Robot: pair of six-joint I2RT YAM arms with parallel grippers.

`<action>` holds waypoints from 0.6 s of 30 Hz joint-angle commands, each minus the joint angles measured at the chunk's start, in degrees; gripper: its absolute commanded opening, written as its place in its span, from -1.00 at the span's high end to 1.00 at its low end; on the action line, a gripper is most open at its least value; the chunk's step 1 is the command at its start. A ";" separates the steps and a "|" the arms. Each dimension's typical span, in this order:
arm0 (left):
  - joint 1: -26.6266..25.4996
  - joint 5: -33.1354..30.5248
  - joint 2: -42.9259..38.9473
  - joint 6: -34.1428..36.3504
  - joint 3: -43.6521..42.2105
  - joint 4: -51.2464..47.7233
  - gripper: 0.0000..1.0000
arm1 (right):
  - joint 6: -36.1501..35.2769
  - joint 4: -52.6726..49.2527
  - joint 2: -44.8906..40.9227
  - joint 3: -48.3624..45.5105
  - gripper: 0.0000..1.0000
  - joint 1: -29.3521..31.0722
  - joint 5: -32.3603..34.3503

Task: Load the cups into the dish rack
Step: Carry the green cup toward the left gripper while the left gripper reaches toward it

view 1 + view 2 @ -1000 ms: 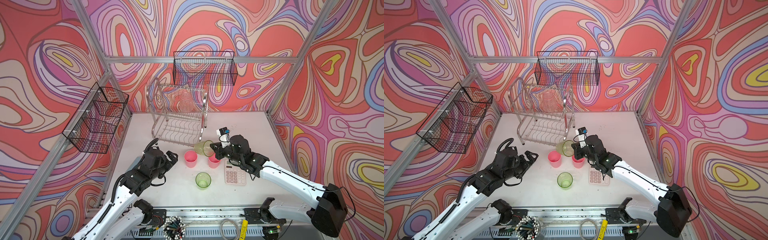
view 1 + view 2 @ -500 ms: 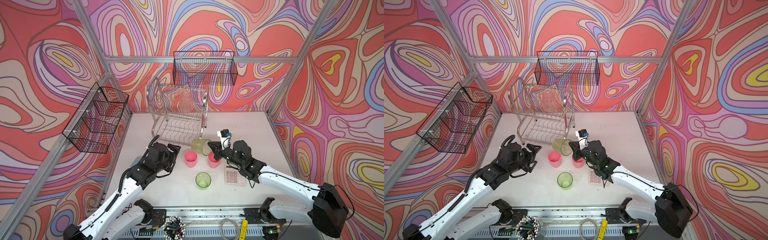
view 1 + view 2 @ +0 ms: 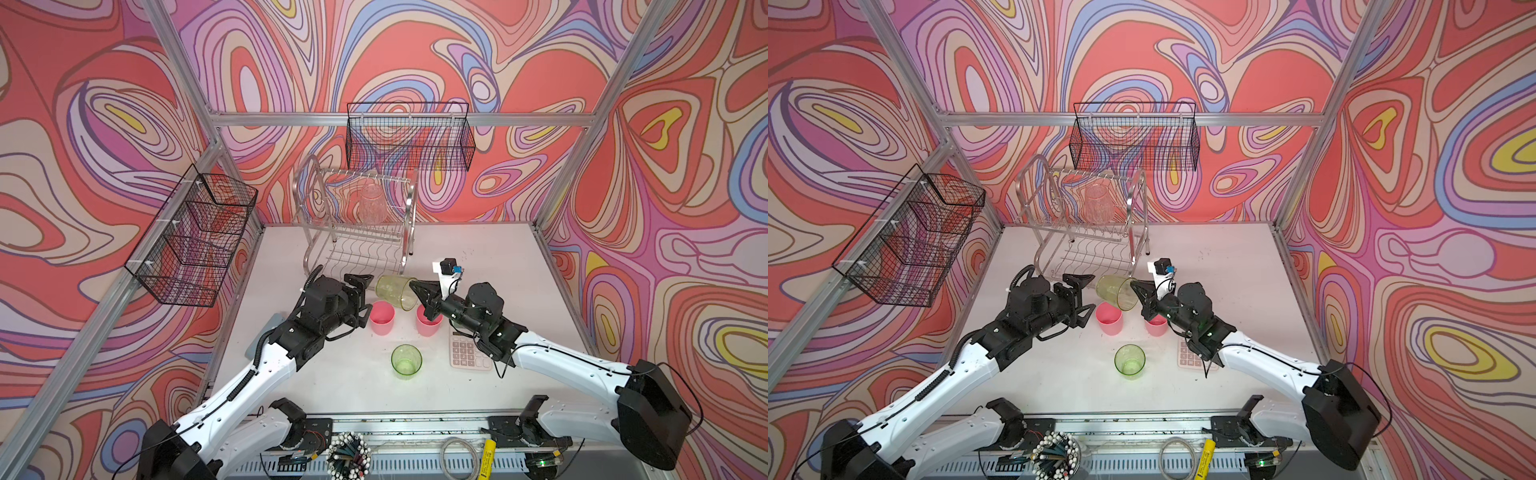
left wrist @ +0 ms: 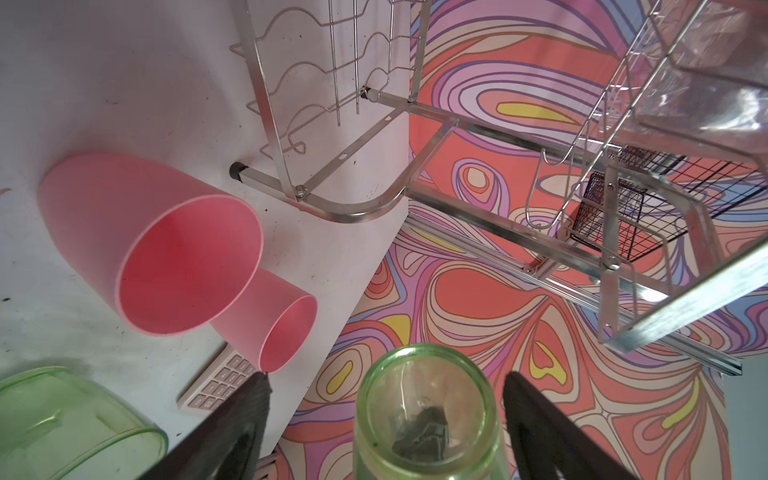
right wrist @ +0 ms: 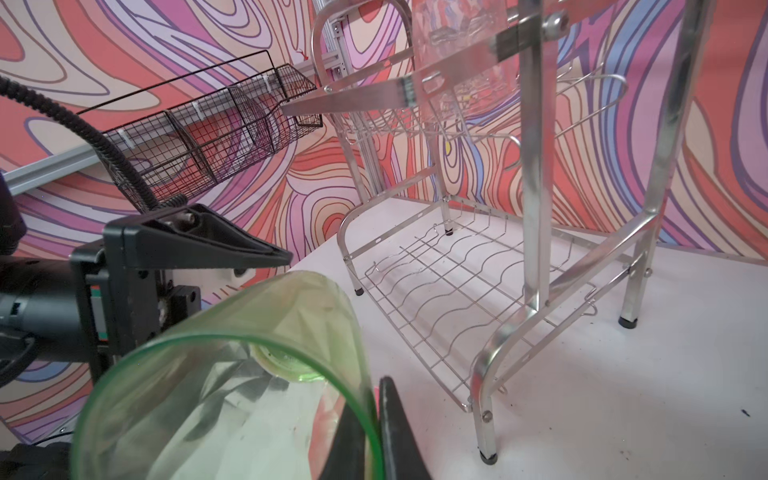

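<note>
Right end effector (image 3: 415, 289) pinches the rim of the translucent green plastic tumbler (image 3: 392, 291), aloft before the shiny silver wire dish rack (image 3: 410, 216); left end effector (image 3: 365, 294) stands spread about its base, perhaps not touching; uneven closing could twist it loose.

Enclosed cell, swirl-printed walls (image 3: 415, 50), white tabletop (image 3: 478, 249).
Walls in red, pink, lilac, blue and yellow swirls; aluminium frame rails (image 3: 291, 118) at corners and across the back; black wire basket (image 3: 409, 137) on back wall; divided black wire basket (image 3: 195, 237) on left wall; even light.
</note>
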 commanded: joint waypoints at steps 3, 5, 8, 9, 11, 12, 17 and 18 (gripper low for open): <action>-0.49 1.62 1.98 -1.03 -0.07 4.91 -0.78 | 0.11 3.27 0.31 0.13 1.00 0.41 -2.36; -0.50 3.16 2.84 -1.00 -0.16 7.22 -0.78 | 0.06 3.19 0.09 -0.10 1.00 0.44 -2.81; -0.58 4.71 3.51 -0.91 0.11 8.42 -0.78 | 0.22 3.28 0.00 -0.21 1.00 0.48 -3.31; -0.58 4.98 3.56 -0.91 0.01 8.66 -0.78 | 0.22 3.35 0.18 -0.28 1.00 0.45 -3.44; -0.58 5.38 3.54 -1.09 -0.24 9.53 -0.76 | 0.22 3.82 0.61 -0.20 1.00 0.49 -4.07; -0.58 5.92 3.81 -1.09 -0.41 10.44 -0.75 | 0.22 3.97 0.79 -0.11 1.00 0.47 -4.32; -0.58 7.81 4.74 -1.78 -0.94 13.32 -0.68 | 0.07 4.40 2.05 0.24 1.00 0.37 -4.92; -0.58 7.81 4.82 -1.86 -1.03 13.51 -0.67 | -0.02 4.37 2.11 0.32 1.00 0.42 -4.98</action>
